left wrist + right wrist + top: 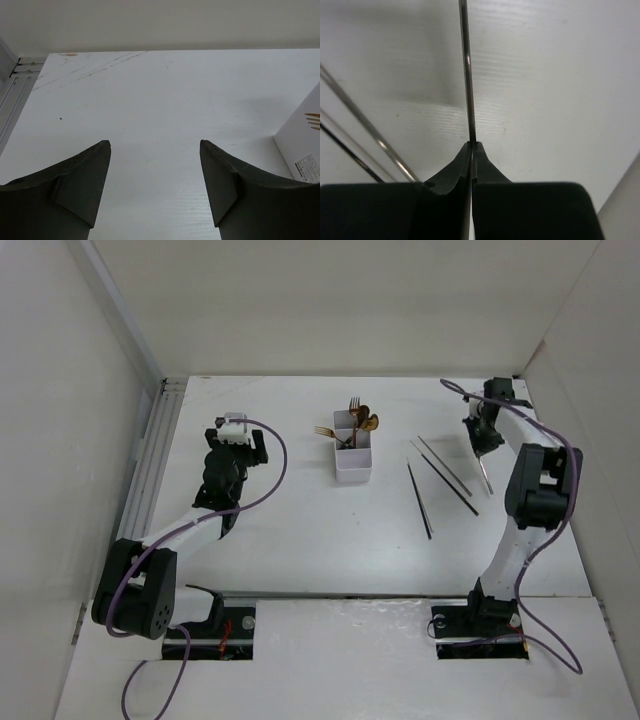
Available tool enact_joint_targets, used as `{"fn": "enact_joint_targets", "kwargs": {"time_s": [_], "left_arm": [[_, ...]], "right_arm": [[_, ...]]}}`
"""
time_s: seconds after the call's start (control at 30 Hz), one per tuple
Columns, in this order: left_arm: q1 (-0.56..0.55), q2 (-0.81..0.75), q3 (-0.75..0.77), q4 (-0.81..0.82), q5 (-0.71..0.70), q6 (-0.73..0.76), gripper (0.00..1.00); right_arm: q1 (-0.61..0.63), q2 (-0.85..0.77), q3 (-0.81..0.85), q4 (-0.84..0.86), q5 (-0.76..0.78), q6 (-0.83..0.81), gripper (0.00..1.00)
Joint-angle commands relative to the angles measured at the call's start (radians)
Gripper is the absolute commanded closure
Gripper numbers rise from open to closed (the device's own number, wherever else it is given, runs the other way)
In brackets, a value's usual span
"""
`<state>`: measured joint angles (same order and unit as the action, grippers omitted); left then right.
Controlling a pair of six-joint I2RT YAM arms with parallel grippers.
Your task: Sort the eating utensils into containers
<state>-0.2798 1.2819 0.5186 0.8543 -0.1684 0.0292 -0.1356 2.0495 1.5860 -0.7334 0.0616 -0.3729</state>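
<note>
Pinching anything, the right end effector (pixel 471 145)?
— Yes. It's pressed together on one thin silvery metal chopstick (pixel 466 65), seemingly near one end, at the far right of the white counter (pixel 300 530). Can't tell if the stick is lifted clear.

What could go wrong w/ that?
— Judgement only: w/ a grip so near the end, the long stick may pivot or slip out en route. Its free end could also snag the box rim and tip the box. Four more thin chopsticks (pixel 447 480) lie loose to its left, apart from the box.

And the left end effector (pixel 155 150)?
— Spread wide, holding nothing, over the counter left of the box.

Container & contents?
— One small white rectangular plastic box w/ three compartments in a row (pixel 352 476), mid-counter. Gold-headed forks and spoons w/ dark handles (pixel 357 422) lean out of the far end; can't tell which compartment each sits in. The nearest compartment shows only white. No chopsticks in the box yet.
</note>
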Motion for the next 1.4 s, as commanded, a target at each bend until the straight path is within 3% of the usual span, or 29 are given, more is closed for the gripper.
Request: {"fn": "enact_joint_targets", "kwargs": {"time_s": [0.0,0.23,0.47,0.6,0.8,1.0,1.37], "left_arm": [[0.004,-0.007,0.038,0.034,0.015,0.009,0.31],[0.004,-0.026,0.038,0.025,0.061,0.018,0.31],[0.004,-0.058,0.087,-0.02,0.274,0.041,0.3],[0.004,-0.069,0.109,-0.029,0.386,0.006,0.29],[-0.006,-0.069,0.127,-0.087,0.397,-0.008,0.29],[-0.006,-0.079,0.127,-0.115,0.357,0.02,0.29],[-0.006,-0.089,0.127,-0.133,0.337,0.029,0.29]], "right_arm": [[0.01,-0.236,-0.04,0.211,-0.051,0.067,1.0],[0.08,-0.437,-0.149,0.423,-0.1,0.1,1.0],[0.244,-0.557,-0.221,0.572,-0.235,0.165,1.0],[0.349,-0.624,-0.326,0.835,-0.393,0.265,1.0],[0.553,-0.614,-0.448,1.097,-0.402,0.386,1.0],[0.674,-0.58,-0.618,1.391,-0.261,0.462,1.0],[0.752,-0.491,-0.748,1.634,-0.01,0.493,1.0]]}}
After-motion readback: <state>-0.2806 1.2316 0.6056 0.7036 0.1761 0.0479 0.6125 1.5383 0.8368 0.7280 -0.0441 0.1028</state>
